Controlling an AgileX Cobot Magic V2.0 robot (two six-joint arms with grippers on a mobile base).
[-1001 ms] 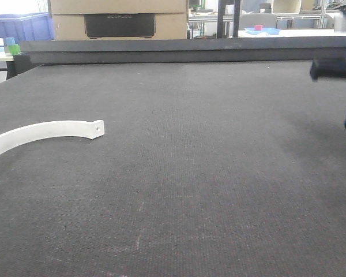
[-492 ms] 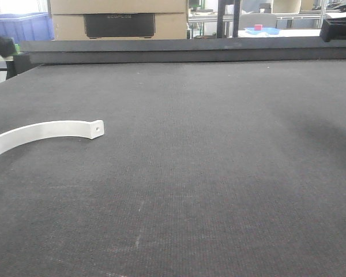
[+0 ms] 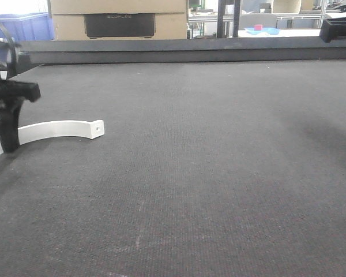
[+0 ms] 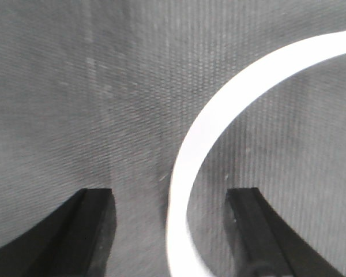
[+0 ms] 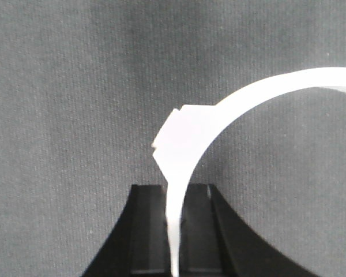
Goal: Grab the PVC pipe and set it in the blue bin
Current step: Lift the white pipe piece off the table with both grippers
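Note:
A white curved PVC pipe lies flat on the dark mat at the left, its squared end with a small hole pointing right. My left gripper stands over the arc's left part. In the left wrist view it is open, with the pipe running between its fingers and touching neither. My right gripper is shut on another white curved PVC pipe, held above the mat. Only a black part of the right arm shows at the top right. A blue bin stands beyond the table's far left corner.
A dark raised rail runs along the mat's far edge. Behind it stands a large cardboard box. A blue tray with a pink item sits further back on the right.
My left gripper has come in from the left and dropped over the pipe on the mat. The right arm rose to the top right a second ago and has held still since.

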